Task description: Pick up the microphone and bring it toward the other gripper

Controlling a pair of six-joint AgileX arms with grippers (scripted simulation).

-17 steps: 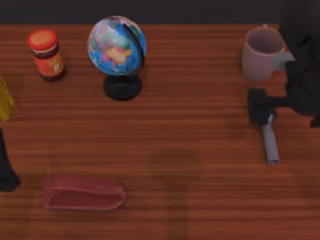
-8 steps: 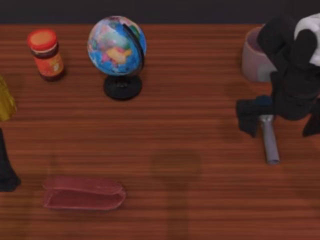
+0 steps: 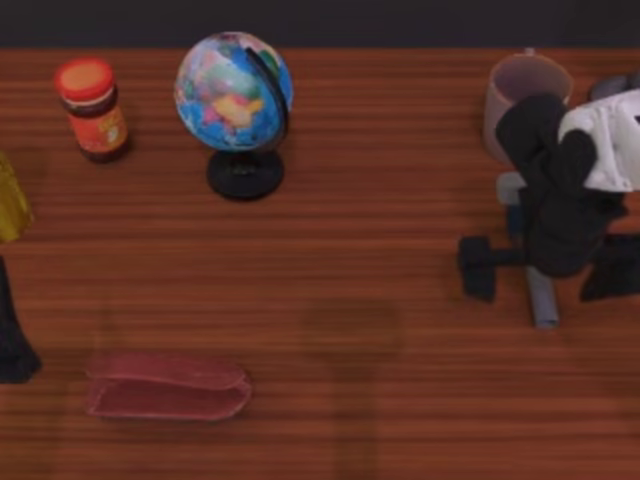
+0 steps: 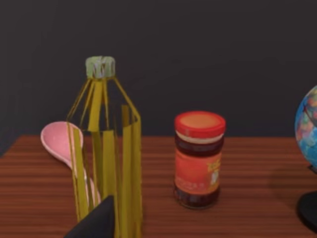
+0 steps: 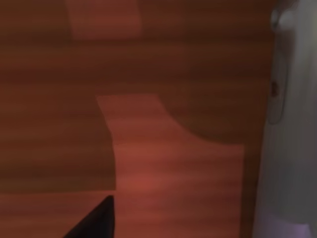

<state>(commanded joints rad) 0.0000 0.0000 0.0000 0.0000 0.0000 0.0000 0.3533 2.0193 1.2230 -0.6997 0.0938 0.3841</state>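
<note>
At the frame's right edge, my right gripper (image 3: 540, 270) hung spread astride the microphone (image 3: 542, 300); left gripper's fingers: cannot tell.

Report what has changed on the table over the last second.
The right arm's gripper has moved slightly lower and now straddles the microphone, covering its head; fingers spread, nothing grasped yet. The microphone, mauve cup, globe, jar and the parked left gripper have not moved.
</note>
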